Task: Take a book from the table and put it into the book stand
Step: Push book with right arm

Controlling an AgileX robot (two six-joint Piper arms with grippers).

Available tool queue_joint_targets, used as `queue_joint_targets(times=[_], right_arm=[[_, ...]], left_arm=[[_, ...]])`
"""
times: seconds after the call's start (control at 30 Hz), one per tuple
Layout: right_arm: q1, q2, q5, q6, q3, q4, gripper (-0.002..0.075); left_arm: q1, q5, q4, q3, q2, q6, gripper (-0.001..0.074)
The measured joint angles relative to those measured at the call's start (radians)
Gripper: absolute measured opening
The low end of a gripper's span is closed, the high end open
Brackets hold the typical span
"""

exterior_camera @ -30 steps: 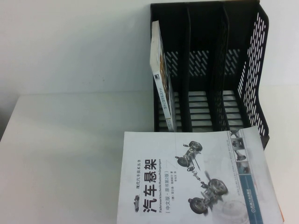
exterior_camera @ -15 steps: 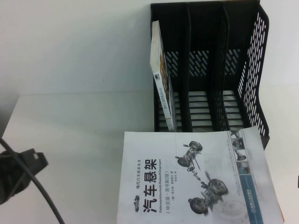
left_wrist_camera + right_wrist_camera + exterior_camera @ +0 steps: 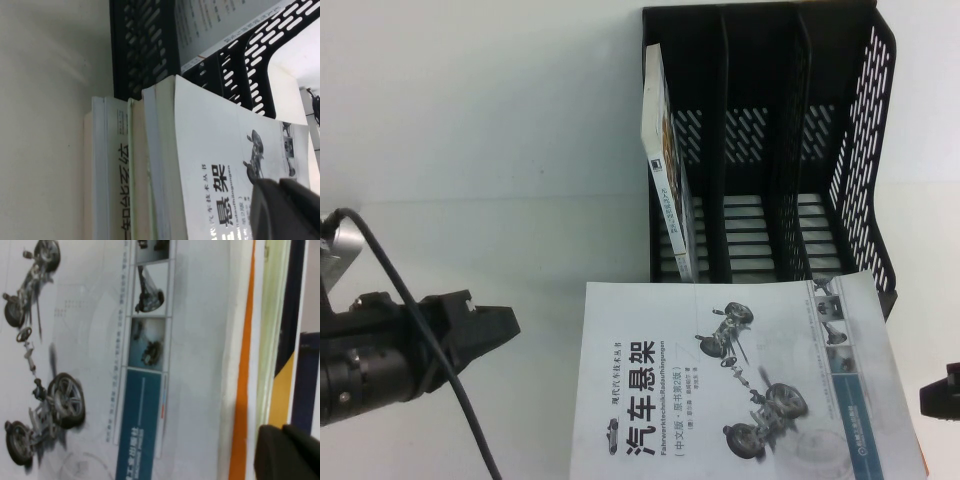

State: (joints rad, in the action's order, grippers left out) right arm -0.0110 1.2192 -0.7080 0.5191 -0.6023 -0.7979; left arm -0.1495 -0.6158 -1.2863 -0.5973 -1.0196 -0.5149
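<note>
Now both arms close on the book (image 3: 745, 375), lower centre, on a stack below the stand (image 3: 770, 150).
Left gripper (image 3: 505, 325) at lower left and right gripper (image 3: 942, 395) at right edge: both shut; each should take an opposite cover edge, level.

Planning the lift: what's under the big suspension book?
The book tops a stack: an orange-edged cover and other book edges show beneath; their covers are hidden. Left end effector and right end effector flank it.

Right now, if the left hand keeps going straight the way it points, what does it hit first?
Probably the book: the left hand points across the table toward its left edge. Height is unclear. The right hand waits beside it.
</note>
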Motion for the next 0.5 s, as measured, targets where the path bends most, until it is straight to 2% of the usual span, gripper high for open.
queue_joint_targets(times=[0.27, 0.5], right_arm=[[-0.123, 0.051, 0.070, 0.023, -0.010, -0.007, -0.0002], [-0.183, 0.092, 0.113, 0.021, -0.033, -0.036, -0.0002]], left_arm=[[0.000, -0.049, -0.147, 0.000, -0.030, -0.213, -0.0003], [0.000, -0.026, -0.163, 0.000, -0.047, -0.240, -0.0002]])
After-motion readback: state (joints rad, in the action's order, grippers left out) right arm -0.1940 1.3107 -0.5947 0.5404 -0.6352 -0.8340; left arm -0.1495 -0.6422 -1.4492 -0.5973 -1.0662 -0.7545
